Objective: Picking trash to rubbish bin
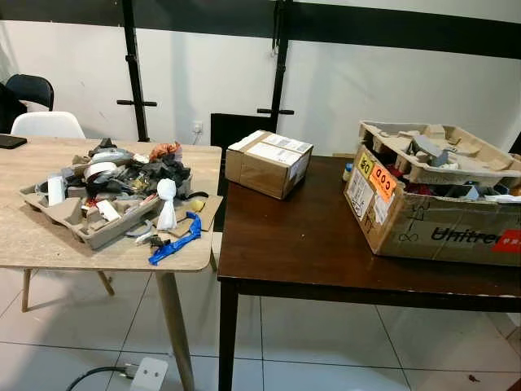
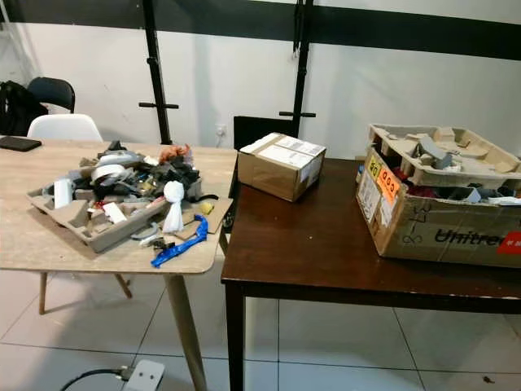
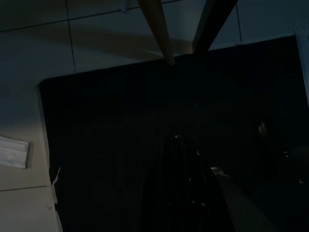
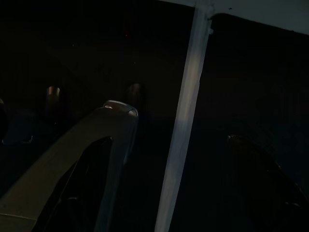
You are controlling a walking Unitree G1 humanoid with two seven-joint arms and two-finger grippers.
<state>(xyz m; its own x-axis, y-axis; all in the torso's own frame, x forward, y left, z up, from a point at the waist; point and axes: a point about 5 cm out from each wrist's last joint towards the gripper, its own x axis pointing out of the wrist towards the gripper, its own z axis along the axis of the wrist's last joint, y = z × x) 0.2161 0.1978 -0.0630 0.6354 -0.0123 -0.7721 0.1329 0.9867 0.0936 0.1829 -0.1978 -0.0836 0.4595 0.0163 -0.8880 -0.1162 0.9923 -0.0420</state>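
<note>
A trash heap (image 1: pixel 122 191) fills a pulp tray (image 1: pixel 85 224) on the pale surface (image 1: pixel 32 244); a Unitree carton (image 2: pixel 440 216) sits on the dark surface (image 2: pixel 326 252); wrist views are dark, showing floor tiles (image 3: pixel 96 29); either tool's opening: cannot tell.

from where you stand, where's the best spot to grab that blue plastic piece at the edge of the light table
Probably the long middle of the blue plastic piece, coming from above with the fingers across its narrow width. It lies flat and slanted near the front edge of the light table, apart from the heaped trash tray, so its sides look clear.
</note>
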